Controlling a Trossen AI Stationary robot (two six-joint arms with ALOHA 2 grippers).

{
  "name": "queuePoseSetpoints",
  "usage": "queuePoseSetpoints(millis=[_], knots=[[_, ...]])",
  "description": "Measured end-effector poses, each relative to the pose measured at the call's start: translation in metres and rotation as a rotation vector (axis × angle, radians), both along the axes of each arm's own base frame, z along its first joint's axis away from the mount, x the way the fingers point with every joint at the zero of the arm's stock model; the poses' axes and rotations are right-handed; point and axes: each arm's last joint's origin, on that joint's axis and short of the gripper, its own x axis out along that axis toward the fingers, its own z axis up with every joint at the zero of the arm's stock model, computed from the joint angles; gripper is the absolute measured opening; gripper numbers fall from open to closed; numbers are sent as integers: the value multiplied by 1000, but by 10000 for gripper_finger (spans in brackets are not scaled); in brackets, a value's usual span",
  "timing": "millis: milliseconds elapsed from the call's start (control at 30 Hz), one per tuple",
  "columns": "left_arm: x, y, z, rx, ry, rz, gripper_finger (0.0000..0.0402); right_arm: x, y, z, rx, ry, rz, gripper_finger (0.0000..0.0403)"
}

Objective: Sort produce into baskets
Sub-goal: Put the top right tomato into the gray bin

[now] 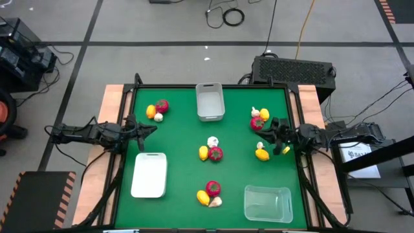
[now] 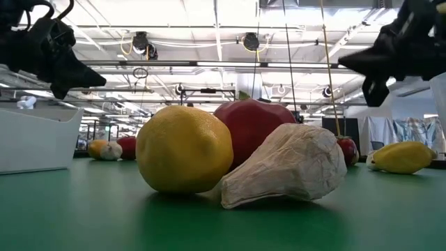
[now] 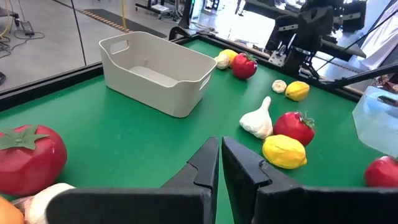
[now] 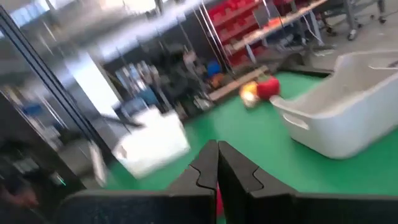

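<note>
Although nothing had yet been sorted, the green table (image 1: 181, 188) was laid out for it: three baskets spread apart, presumably one per kind. Seen from above with the table centre as the dial, the deep grey-white bin (image 1: 210, 101) stood at twelve o'clock, the shallow white tray (image 1: 149, 175) at about eight, and the clear tub (image 1: 267, 202) at about five, all three empty.

Produce lay in mixed clusters, each holding one red piece, one lemon and one garlic, which is why every cluster would need splitting. One cluster (image 1: 157, 109) sat at ten o'clock, one (image 1: 259, 118) at two, one (image 1: 210, 151) at the centre, one (image 1: 209, 194) at six, and a lemon (image 1: 262, 155) with a small garlic beside it at three.

At nine o'clock the left gripper (image 1: 148, 129) hung over the table edge with fingers pressed together, holding nothing. At three o'clock the right gripper (image 1: 268, 133) hovered between the two-o'clock cluster and the lemon, fingers likewise closed and empty, probably nearest its first pick.
</note>
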Motion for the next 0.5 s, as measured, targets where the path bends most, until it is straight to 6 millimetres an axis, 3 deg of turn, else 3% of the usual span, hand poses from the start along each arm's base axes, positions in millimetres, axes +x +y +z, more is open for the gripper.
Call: queuePoseSetpoints(millis=[200, 500], knots=[[1, -1, 5, -105, -81, 0, 28, 1, -1, 21, 46, -62, -46, 4], [3, -1, 13, -187, -198, 21, 28, 18, -1, 79, -184, 4, -93, 19]])
